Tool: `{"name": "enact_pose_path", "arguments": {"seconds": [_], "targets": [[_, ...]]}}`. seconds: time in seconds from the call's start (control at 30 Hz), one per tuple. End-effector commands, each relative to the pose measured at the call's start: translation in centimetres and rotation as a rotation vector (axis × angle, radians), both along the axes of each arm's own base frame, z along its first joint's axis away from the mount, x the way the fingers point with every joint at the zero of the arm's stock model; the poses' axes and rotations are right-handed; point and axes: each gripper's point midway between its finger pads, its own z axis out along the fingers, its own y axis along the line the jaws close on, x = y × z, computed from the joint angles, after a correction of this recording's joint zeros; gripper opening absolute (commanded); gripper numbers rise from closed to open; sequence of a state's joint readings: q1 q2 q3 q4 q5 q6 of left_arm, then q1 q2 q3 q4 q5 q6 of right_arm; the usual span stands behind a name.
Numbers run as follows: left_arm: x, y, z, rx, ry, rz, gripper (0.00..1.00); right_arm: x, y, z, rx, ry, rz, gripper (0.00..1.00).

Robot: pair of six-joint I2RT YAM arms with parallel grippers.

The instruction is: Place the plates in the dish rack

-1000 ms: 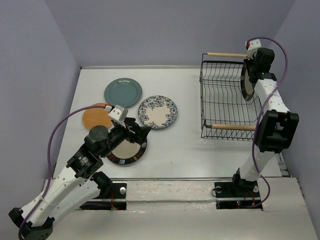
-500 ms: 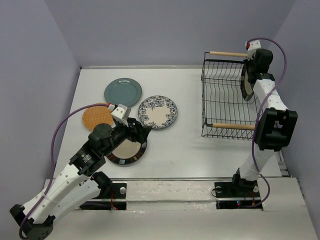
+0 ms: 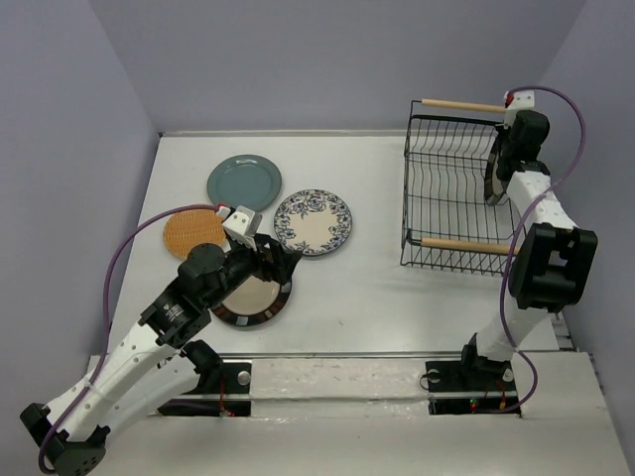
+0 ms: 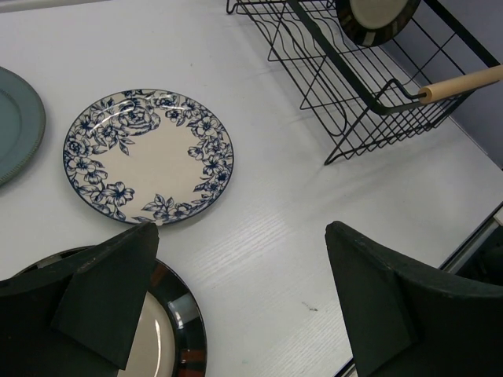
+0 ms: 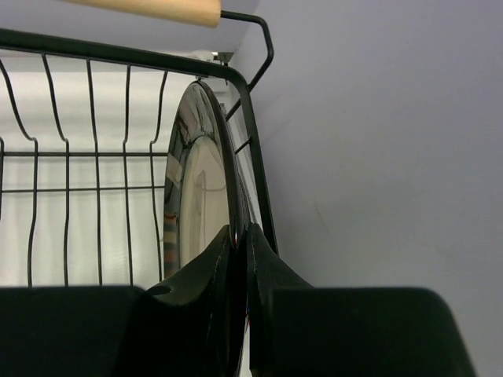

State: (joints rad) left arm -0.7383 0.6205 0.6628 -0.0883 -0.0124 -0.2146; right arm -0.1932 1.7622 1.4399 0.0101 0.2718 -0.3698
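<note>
Now the right gripper (image 5: 240, 253) has its two fingers pinched tight on the rim of one cream plate with a dark striped rim (image 5: 196, 192). This plate stands on its edge inside the dish rack (image 3: 446, 198), at the rack's right end, just beside the end wires. Compared with one second ago, the rack sits a little more to the right and a little farther from the arms. Both wooden handles, the far handle (image 3: 461, 103) and the near handle (image 3: 461, 244), have shifted with it, and the right gripper with its plate has also gone to the right, but a little nearer (the plate is still upright).

On the other side, the left gripper (image 3: 276, 260) hovers with its jaws spread wide and nothing between them. It is over the far right edge of the second striped plate (image 3: 256, 299), which lies flat on the table (image 3: 397, 307). Since the earlier picture this arm has hardly moved.

Beyond the left gripper lies the white plate with blue flowers (image 3: 313, 222), flat and near the striped one but not touching it. The teal plate (image 3: 244, 182) lies farther back to the left, and the orange-tan plate (image 3: 190, 230) is left of the floral one, partly hidden under the left arm's cable. These three are where they were before.
</note>
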Motion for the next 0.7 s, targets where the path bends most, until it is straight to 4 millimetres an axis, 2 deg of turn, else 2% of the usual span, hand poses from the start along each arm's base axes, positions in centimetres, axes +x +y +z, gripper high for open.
{"name": "enact_pose_path", "arguments": {"seconds": [0.0, 0.17, 0.47, 0.67], "targets": [[0.2, -0.1, 3.1, -0.045, -0.072, 0.000, 0.99, -0.1, -1.4, 10.6, -0.066, -0.328, -0.071, 0.07], [0.2, 0.0, 3.1, -0.046, -0.071, 0.005, 0.99, 0.6, -1.9, 9.7, -0.053, -0.317, -0.079, 0.07], [0.4, 0.1, 3.0, -0.039, -0.068, 0.014, 0.99, 2.8, -0.9, 8.5, 0.000, -0.307, -0.010, 0.07], [0.6, 0.1, 2.8, -0.037, -0.063, 0.015, 0.99, 3.5, -0.8, 7.3, 0.011, -0.286, 0.002, 0.07]]}}
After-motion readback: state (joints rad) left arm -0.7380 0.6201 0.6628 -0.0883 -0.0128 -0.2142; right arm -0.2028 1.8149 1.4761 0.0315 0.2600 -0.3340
